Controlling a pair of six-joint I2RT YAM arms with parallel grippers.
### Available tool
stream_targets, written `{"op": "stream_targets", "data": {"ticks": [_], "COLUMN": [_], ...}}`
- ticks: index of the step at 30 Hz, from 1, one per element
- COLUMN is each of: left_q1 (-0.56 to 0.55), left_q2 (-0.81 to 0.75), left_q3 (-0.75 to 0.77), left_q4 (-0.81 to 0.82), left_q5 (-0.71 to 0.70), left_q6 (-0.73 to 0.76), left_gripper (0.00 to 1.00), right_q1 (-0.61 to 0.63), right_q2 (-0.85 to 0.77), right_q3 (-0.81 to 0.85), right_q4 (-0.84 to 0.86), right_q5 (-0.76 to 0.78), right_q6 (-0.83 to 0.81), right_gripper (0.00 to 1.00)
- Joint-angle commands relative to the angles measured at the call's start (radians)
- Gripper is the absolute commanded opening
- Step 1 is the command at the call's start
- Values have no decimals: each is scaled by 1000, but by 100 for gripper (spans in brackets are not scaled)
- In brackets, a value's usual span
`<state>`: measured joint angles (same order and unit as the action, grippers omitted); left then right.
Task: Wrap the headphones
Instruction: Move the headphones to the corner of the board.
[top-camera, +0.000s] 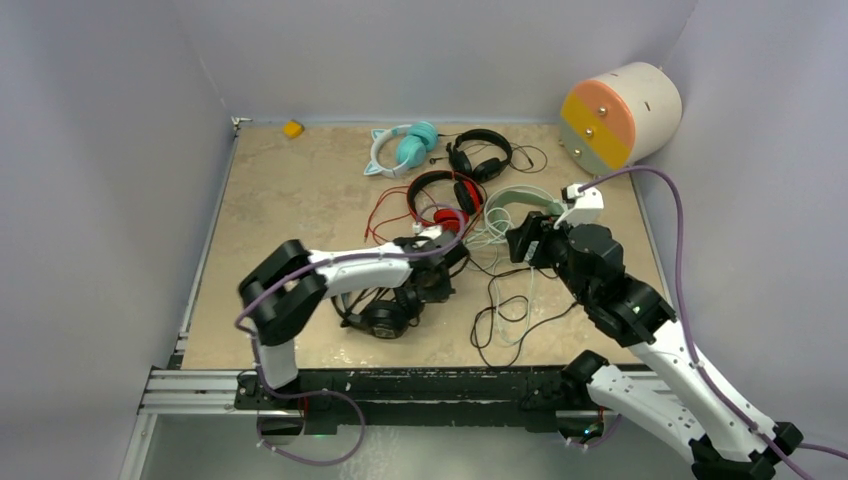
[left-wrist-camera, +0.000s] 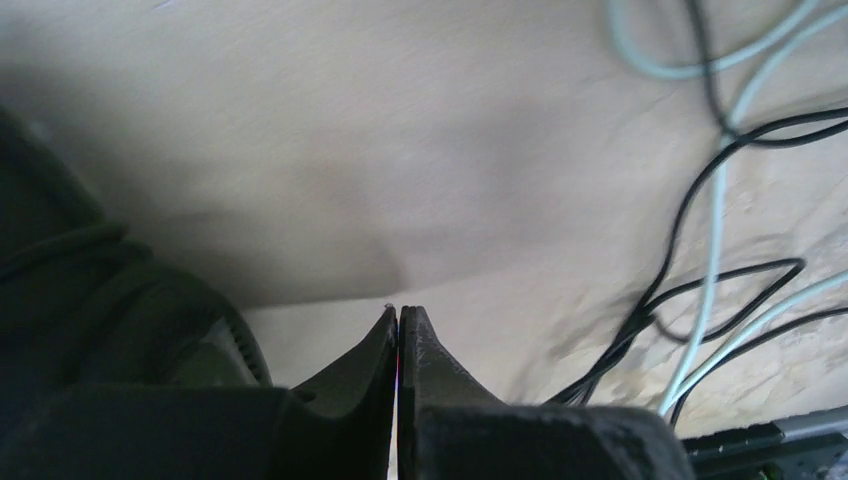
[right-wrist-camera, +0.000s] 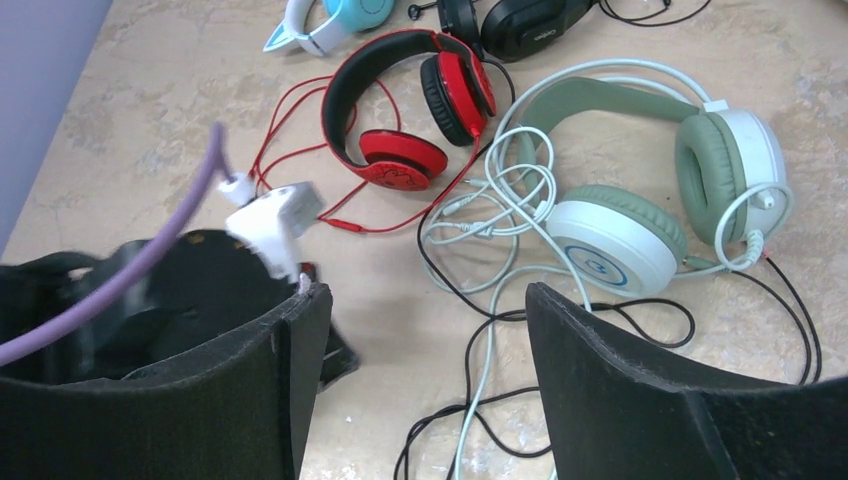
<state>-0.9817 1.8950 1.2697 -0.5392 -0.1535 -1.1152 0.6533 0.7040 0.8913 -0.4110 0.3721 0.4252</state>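
Across the desk (top-camera: 280, 200), by my reading, the wrapping has barely begun; five headphones lie out and every cord I can see trails loose. From overhead, the teal cat-eared set (top-camera: 400, 150) sits at twelve o'clock; the black set (top-camera: 480, 155) is just beside it toward one; the red set (top-camera: 445, 198) is near the middle; the mint-green set (top-camera: 520, 203) is at two, partly under the right arm; another dark set (top-camera: 385, 318) lies at seven, beneath the left arm. Black cord (top-camera: 510, 318) sprawls in loops at five o'clock; none is coiled round a band, so all five seem left to do.

The left claw (left-wrist-camera: 397, 318) is clenched, tips pressed together just above the desk; its own camera shows a faint coloured sliver between the tips, but I cannot tell whether that is a pinched cord; overhead, that claw is a dark shape too muddled to read. The right claw (right-wrist-camera: 425, 310) is spread wide with nothing between its fingers, hanging over the pale cord (right-wrist-camera: 500, 185); its camera and the overhead one show that cord tangled beside the mint-green cup.
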Motion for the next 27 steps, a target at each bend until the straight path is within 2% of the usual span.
{"op": "stream_targets", "data": {"ticks": [1, 4, 7, 11, 13, 17, 21, 23, 27], "left_q1": [67, 146, 267, 563, 703, 918, 1067, 1111, 1117], "left_q2": [-217, -385, -561, -811, -883, -875, -792, -775, -779], "left_q3": [-242, -416, -542, -693, -715, -700, -688, -687, -667], "left_q4": [-41, -18, -69, -80, -85, -128, -144, -140, -127], "left_q5": [-32, 3, -1, 54, 95, 123, 149, 136, 74], "left_q6": [-62, -80, -89, -36, -6, 40, 27, 29, 40], "left_gripper": [0, 0, 0, 0, 0, 0, 0, 0, 2], "right_q1": [-3, -2, -3, -3, -2, -3, -3, -2, -3], "right_q2": [14, 31, 40, 54, 63, 70, 72, 83, 119], "right_q3": [-11, -9, -11, -12, -8, 0, 0, -3, -6], "right_q4": [57, 69, 83, 100, 103, 97, 87, 81, 78], "right_q5": [-25, -39, -50, -66, -77, -81, -87, -97, -135], "right_q6": [-3, -3, -3, -1, 0, -1, 2, 2, 2], "right_gripper": [73, 73, 73, 73, 73, 72, 73, 73, 75]}}
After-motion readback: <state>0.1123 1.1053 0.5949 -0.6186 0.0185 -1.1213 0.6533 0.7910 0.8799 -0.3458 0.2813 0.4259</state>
